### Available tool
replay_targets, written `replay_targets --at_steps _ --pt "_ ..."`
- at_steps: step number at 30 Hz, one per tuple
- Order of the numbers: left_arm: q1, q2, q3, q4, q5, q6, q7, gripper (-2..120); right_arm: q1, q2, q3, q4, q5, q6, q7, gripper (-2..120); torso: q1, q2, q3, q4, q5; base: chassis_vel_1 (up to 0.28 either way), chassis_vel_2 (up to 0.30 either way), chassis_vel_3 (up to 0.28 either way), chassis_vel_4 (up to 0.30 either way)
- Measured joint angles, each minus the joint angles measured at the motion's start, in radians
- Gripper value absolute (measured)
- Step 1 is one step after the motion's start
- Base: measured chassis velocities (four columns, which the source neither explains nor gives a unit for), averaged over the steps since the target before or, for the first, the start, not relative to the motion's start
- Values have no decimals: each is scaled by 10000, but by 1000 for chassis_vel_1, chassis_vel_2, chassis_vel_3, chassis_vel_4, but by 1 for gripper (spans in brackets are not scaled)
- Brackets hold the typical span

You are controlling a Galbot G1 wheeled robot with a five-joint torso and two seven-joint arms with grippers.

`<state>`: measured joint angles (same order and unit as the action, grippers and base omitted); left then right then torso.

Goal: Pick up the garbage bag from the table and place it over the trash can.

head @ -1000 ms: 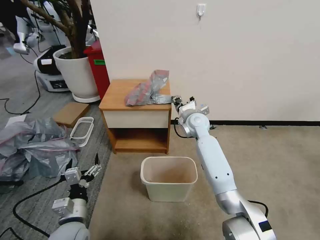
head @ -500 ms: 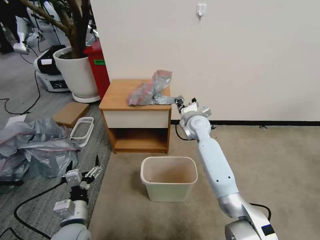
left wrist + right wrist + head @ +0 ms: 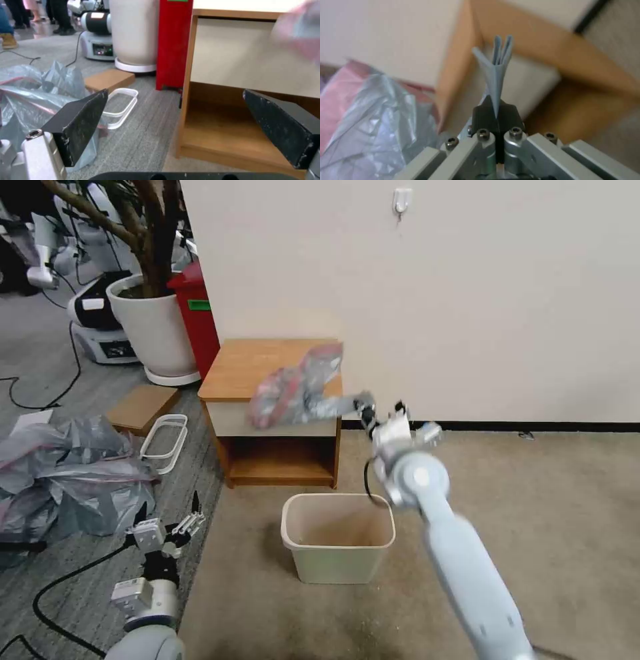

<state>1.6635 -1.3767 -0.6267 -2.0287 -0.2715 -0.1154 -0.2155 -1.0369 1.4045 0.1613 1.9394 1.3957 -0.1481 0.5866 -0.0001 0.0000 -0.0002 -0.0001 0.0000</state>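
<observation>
A plain cream wall [image 3: 467, 300] with a small white hook [image 3: 401, 200] and a black baseboard [image 3: 533, 426] closes the far side. Beige carpet [image 3: 567, 513] covers the right floor, grey carpet [image 3: 47, 353] the left, where a potted tree [image 3: 150, 323] stands beside a tall red bin [image 3: 199, 323].

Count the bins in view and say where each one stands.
2. The cream trash can stands on the carpet before the table; a tall red bin stands left of the table, beside the planter.

No readable text, seemingly.
</observation>
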Motion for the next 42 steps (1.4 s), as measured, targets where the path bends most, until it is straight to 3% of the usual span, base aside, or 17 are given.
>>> replay_targets --at_steps 3,8,27,40,42 --pt "-29 6 12 14 4 -23 -10 100 -1512 -11 -583 831 -730 -25 74 0 0 0 0 0 -1 0 0 0 0" --pt "-30 42 2 76 4 -124 -20 100 -2624 -9 -1040 855 -1578 84 76 0 1 0 0 2 0 0 0 0 0" --pt "-236 139 255 223 -1 -253 -44 100 -3892 -378 -943 911 -4012 234 13 2 0 0 1 1 0 0 0 0 0" --pt "-214 252 471 189 192 -290 22 100 -4079 -866 -786 1262 -5595 -60 164 54 0 0 1 1 1 0 0 0 0" --pt "-211 277 488 181 225 -304 33 100 -4123 -913 -726 1334 -5803 -116 195 58 0 0 1 0 1 0 0 0 0"
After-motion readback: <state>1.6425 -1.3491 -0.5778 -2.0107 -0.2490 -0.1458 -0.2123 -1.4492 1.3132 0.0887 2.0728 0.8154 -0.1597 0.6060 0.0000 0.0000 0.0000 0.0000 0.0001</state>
